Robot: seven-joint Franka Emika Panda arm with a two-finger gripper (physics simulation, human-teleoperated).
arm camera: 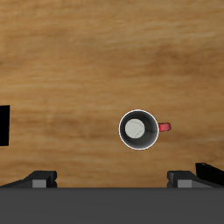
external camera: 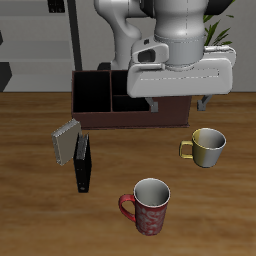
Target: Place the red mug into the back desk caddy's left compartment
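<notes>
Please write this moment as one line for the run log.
phase: approach | gripper: high over table, holds nothing, jaws' state unclear | red mug: upright near front edge, untouched | caddy: at back, left compartment has no mug in it

A shorter yellowish-gold mug point(external camera: 207, 147) stands upright on the brown wooden tabletop point(external camera: 30, 215), well apart from a grey book point(external camera: 66, 142) leaning beside a black upright box point(external camera: 82, 166).

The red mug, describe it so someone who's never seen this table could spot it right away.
On the wooden table, look near the front edge, well forward of the dark desk caddy. The red mug stands upright there, alone. Unlike the shorter yellowish mug farther back, it is tall, red with pink-white mottling, and has a red loop handle.
</notes>
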